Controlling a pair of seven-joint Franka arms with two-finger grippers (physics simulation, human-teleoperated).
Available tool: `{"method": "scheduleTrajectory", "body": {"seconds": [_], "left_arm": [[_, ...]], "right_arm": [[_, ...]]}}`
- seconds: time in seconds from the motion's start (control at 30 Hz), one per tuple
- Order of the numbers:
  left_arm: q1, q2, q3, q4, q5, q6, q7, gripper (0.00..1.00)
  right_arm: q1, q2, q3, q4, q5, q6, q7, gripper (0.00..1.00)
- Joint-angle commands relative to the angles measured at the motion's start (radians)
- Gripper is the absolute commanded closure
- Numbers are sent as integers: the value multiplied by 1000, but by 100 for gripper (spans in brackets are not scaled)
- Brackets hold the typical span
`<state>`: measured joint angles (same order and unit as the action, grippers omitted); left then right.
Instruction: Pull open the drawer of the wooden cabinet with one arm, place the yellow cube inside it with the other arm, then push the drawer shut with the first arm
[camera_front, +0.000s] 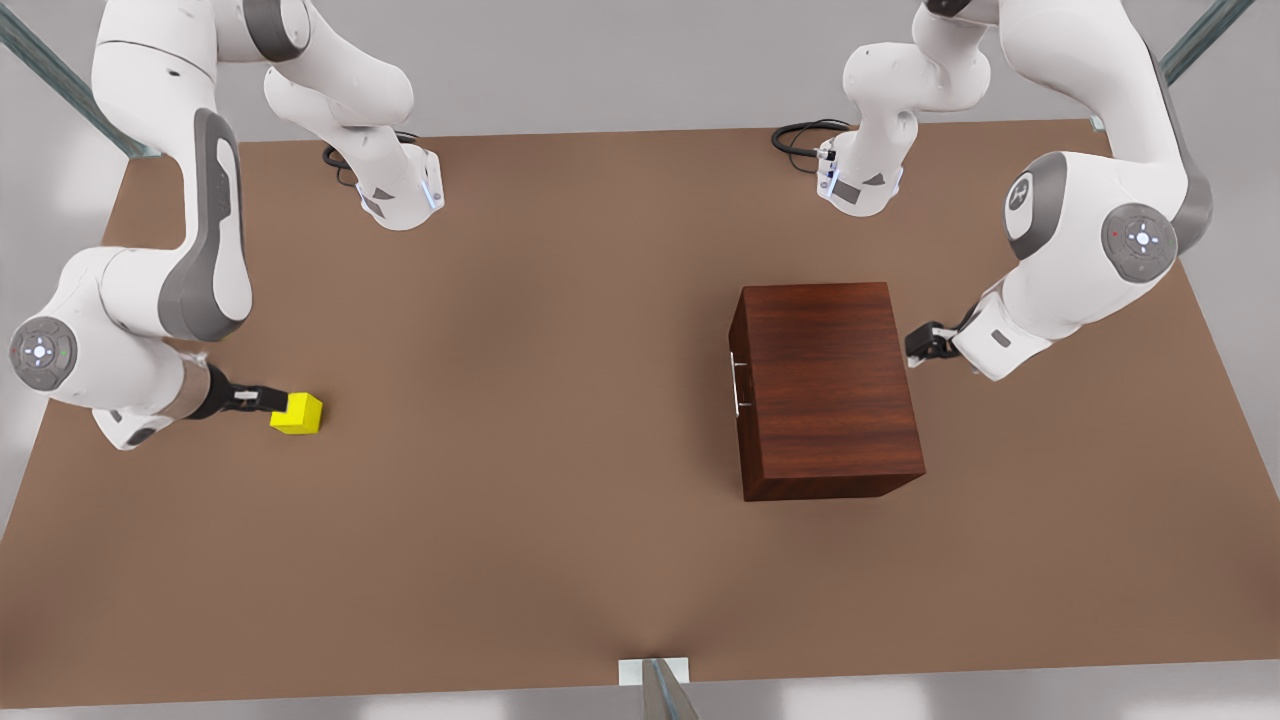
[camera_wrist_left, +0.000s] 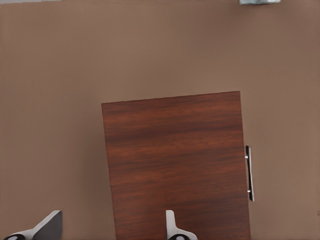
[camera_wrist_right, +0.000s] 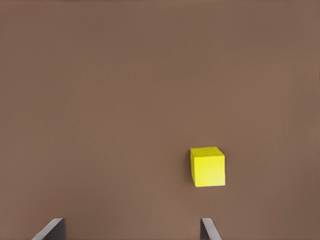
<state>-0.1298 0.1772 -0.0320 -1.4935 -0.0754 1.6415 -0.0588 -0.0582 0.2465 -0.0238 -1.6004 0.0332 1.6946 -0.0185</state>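
Observation:
The wooden cabinet (camera_front: 825, 385) (camera_wrist_left: 175, 170) stands on the table at the front view's right. Its drawer (camera_front: 737, 330) is shut, and the silver bar handle (camera_front: 738, 382) (camera_wrist_left: 249, 172) faces the front view's left. My left gripper (camera_front: 920, 345) (camera_wrist_left: 111, 227) hovers open by the cabinet's side opposite the handle, with nothing between its fingers. The yellow cube (camera_front: 300, 414) (camera_wrist_right: 208, 166) rests on the table at the front view's left. My right gripper (camera_front: 262, 397) (camera_wrist_right: 130, 230) hangs open above the table just beside the cube, not touching it.
The brown table (camera_front: 560, 500) is bare between cube and cabinet. Both arm bases (camera_front: 400, 190) (camera_front: 860, 180) with black cables stand at the back edge. A small metal bracket (camera_front: 655, 672) sits at the front edge.

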Motion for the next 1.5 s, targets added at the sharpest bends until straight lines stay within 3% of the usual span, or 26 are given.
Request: {"method": "scheduleTrajectory", "body": {"seconds": [0.0, 0.13, 0.2, 0.3, 0.6, 0.7, 1.0, 1.17, 1.47], "left_arm": [[1, -1, 0, 1, 0, 47, 0, 0], [-163, 61, -2, 3, 106, 49, -164, 0], [-254, 154, -2, 119, 118, -51, -268, 0], [-393, 258, -3, 185, 247, -37, -495, 0], [-490, 367, -3, 180, 250, 72, -817, 0], [-499, 384, -3, 177, 256, 87, -817, 0], [-525, 443, -3, 182, 259, 129, -823, 0], [-590, 458, -2, 174, 410, 115, -900, 0], [-594, 489, 1, 168, 460, 84, -840, 0]], "right_arm": [[1, 3, -1, 2, -3, 60, -49, 0], [1, 25, -1, 8, -3, 62, -51, 0], [-23, 59, -5, 39, -6, 59, -52, 0], [-38, 122, -7, 43, -27, 62, -63, 0], [-98, 206, -10, 34, -39, 66, -94, 0], [-118, 204, -10, -79, -38, 218, -81, 0], [-147, 178, -5, -288, -18, 438, -95, 0], [-164, 172, -7, -351, -52, 517, -150, 0], [-172, 188, -5, -415, -81, 635, -161, 0]]}}
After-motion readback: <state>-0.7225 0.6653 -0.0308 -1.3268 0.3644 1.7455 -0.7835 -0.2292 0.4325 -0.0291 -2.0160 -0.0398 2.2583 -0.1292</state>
